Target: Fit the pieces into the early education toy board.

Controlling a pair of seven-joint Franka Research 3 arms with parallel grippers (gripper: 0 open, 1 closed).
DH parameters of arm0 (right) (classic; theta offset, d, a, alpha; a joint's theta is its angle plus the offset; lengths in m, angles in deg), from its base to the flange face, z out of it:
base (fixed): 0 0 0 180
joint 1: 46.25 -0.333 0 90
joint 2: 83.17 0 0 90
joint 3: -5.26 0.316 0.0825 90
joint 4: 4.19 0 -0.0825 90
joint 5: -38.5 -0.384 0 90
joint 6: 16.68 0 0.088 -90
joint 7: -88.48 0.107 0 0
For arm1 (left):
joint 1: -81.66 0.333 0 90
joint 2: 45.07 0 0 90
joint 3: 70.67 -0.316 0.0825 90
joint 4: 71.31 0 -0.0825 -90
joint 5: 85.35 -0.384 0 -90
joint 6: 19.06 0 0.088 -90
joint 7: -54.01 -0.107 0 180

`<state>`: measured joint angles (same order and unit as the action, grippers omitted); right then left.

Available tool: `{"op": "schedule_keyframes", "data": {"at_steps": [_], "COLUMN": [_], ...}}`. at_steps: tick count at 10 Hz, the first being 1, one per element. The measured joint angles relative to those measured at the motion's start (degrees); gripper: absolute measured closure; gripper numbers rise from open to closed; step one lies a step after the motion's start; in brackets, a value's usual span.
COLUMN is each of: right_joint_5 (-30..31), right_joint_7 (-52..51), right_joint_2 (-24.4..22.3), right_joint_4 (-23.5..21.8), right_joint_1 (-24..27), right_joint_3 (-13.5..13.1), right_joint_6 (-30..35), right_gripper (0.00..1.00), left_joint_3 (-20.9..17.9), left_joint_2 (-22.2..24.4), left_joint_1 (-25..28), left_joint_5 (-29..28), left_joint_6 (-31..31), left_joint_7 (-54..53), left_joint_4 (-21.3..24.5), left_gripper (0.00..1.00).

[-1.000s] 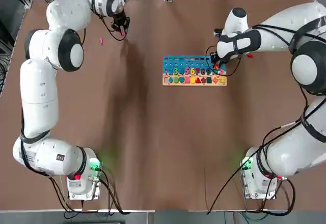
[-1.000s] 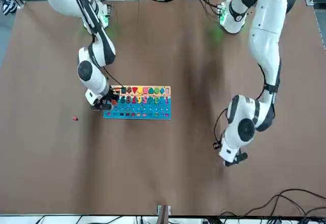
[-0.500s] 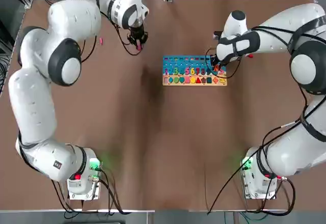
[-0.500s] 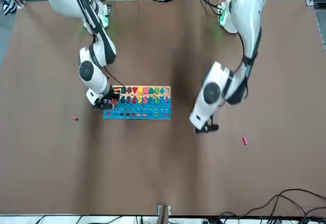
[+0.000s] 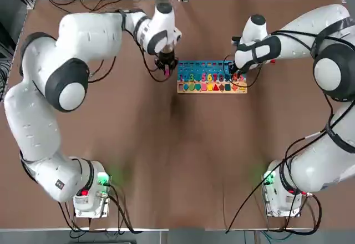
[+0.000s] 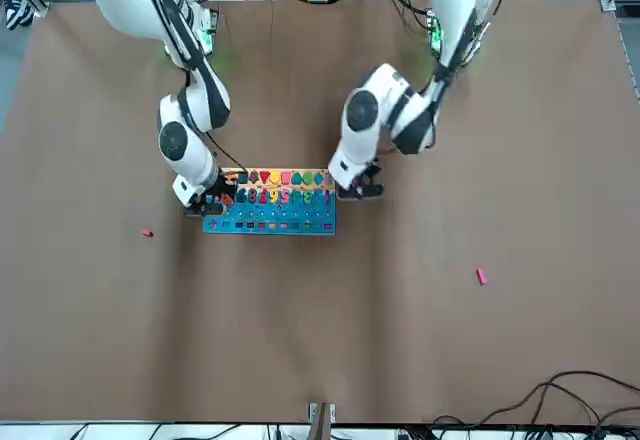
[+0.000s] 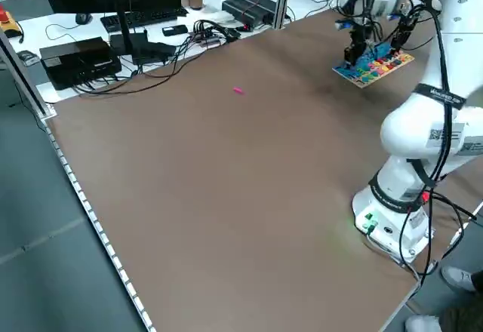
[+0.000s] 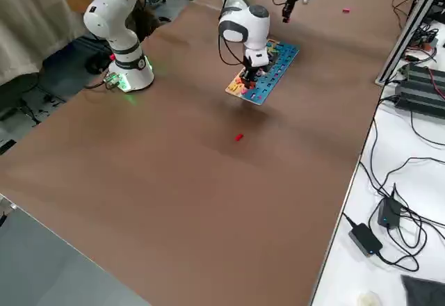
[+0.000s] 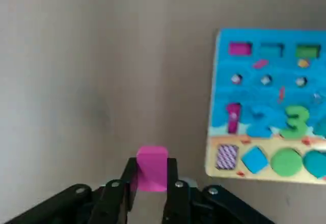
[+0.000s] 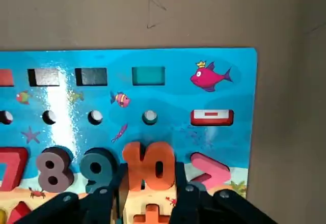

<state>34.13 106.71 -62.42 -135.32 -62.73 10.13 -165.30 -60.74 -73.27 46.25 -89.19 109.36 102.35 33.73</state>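
Left gripper (image 9: 151, 186) clenched on pink block (image 9: 152, 168) beside board (image 5: 211, 77); right gripper (image 10: 147, 186) clamps orange "10" (image 10: 148, 170); pieces likely light, rigid; pinch flat sides

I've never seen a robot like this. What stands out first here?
Two white arms meet over a small colourful toy board in the middle of the brown table. The left gripper carries a pink piece at the board's end; the right gripper grips an orange "10" piece over the other end. Another pink piece lies apart.
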Motion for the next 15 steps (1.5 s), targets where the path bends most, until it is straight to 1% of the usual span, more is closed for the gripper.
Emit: {"op": "schedule_keyframes", "data": {"at_steps": [2, 6, 9, 15], "right_joint_5": [0.02, 0.31, 0.65, 0.89], "right_joint_7": [-0.05, -0.22, -0.3, -0.3], "right_joint_2": [0.0, -0.01, -0.06, -0.09], "right_joint_4": [-0.02, -0.11, -0.32, -1.13], "right_joint_1": [-0.05, -0.11, -0.14, -0.16], "right_joint_3": [0.01, 0.02, 0.06, 0.2], "right_joint_6": [0.0, 0.0, 0.0, -0.15], "right_gripper": [0.6, 0.6, 0.6, 0.6], "left_joint_3": [0.0, -0.05, -0.12, -0.34], "left_joint_2": [-2.56, -8.41, -10.13, -12.07], "left_joint_1": [-2.34, -4.29, -5.41, -5.42], "left_joint_5": [0.0, -0.02, -0.09, -0.3], "left_joint_6": [2.85, 3.38, 3.38, 4.55], "left_joint_7": [2.84, 4.95, 5.59, 5.0], "left_joint_4": [-0.39, -5.63, -7.65, -8.25], "left_gripper": [0.74, 0.74, 0.74, 0.74]}}
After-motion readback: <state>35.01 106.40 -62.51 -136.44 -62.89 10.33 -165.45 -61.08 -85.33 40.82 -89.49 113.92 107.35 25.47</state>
